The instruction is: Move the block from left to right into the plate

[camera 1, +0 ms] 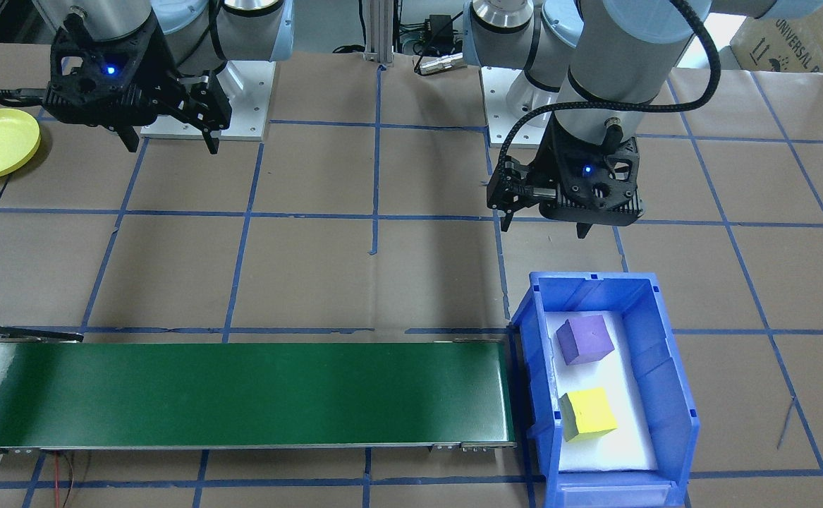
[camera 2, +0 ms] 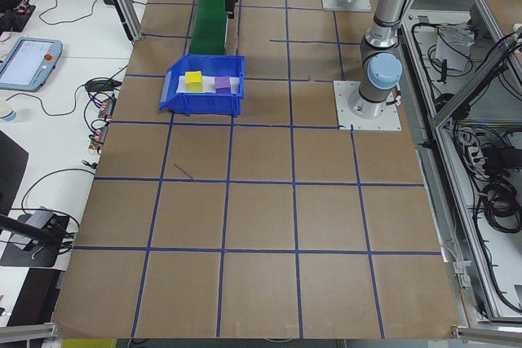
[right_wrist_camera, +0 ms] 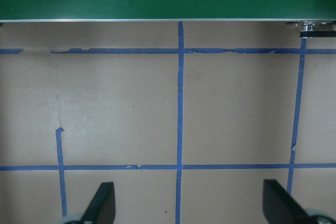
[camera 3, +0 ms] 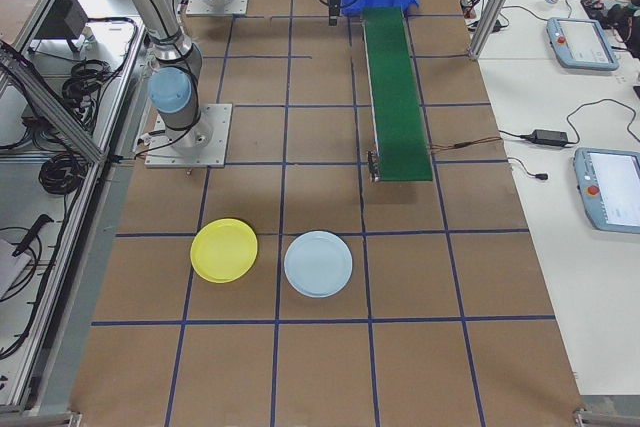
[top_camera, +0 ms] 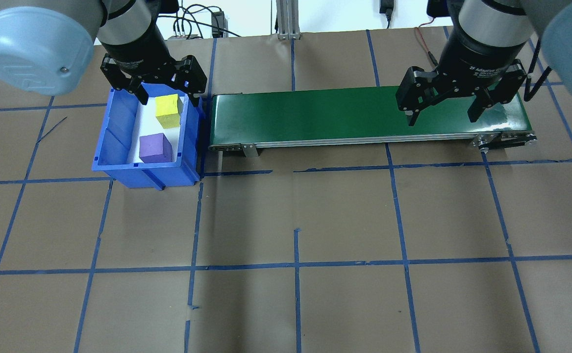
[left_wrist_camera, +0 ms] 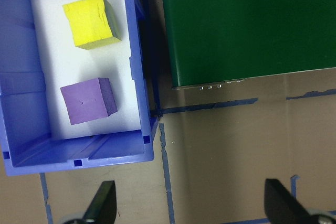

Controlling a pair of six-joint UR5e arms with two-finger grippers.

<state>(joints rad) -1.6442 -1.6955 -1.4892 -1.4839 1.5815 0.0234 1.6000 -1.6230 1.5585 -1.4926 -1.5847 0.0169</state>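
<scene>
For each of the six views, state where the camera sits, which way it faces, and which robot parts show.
Front: across the table, facing the robot; both arms, left hand near the blue bin.
Overhead: behind the robot, looking forward; both hands above the green belt and bin.
Left side: at the table's end; left arm's base, bin.
Right side: opposite end; right arm, yellow plate, pale blue plate.
Left wrist: looking down; fingertips, yellow block, purple block.
Right wrist: looking down; fingertips, belt edge.
Front, overhead and left wrist share both blocks.
</scene>
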